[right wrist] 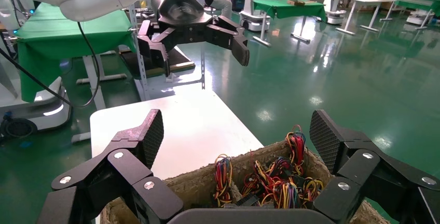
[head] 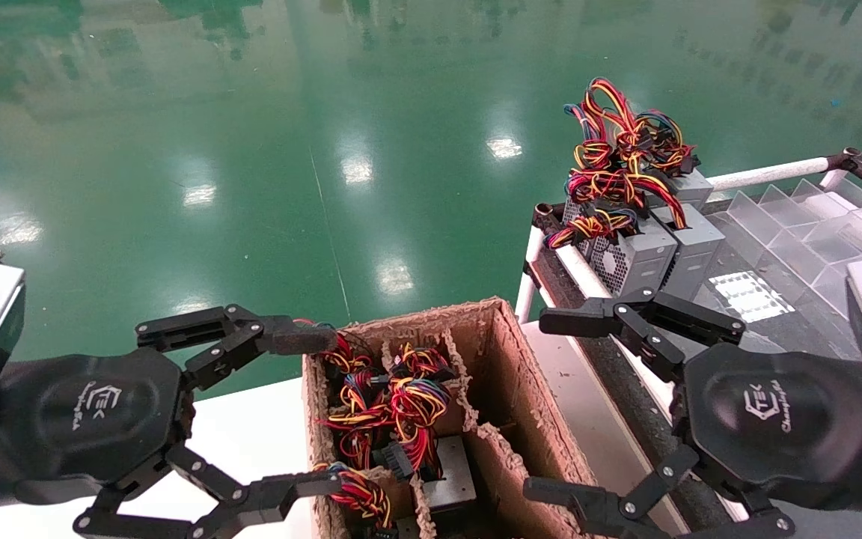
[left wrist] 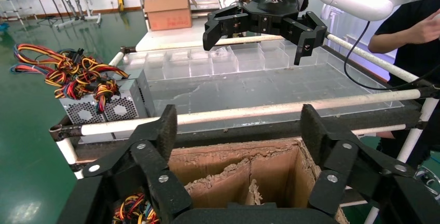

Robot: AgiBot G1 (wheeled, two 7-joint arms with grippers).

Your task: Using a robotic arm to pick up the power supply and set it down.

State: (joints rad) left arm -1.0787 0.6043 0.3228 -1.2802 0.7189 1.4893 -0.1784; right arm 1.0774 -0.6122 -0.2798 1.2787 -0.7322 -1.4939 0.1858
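1. The landmark is the brown cardboard carton [head: 431,419], with ragged dividers, standing on a white table [head: 251,442] at the near middle of the head view.
2. The left gripper [head: 311,408] hangs at the carton's left wall, its fingers spread wide and holding nothing, one fingertip over the carton's far left corner and the other over its near left edge.
3. The right gripper [head: 551,404] hangs at the carton's right side, above the gap between the carton and a rack, likewise spread wide and empty.
4. Inside the carton's left compartments lie power supplies [head: 450,468]: grey metal shows beneath tangled red, yellow, orange and black wire bundles [head: 401,404]. The carton's right compartments show only bare cardboard.
5. To the carton's right stands a rack of white tubes [head: 768,174] bearing a clear plastic divided tray [head: 812,224]. At the rack's far left corner sit more grey power supplies with perforated fan grilles [head: 637,258], wires heaped on top.
6. Around the carton spreads a glossy green floor [head: 326,150] mirroring ceiling lights.
7. Beyond the carton's left side, the right wrist view shows green-draped tables [right wrist: 290,7].
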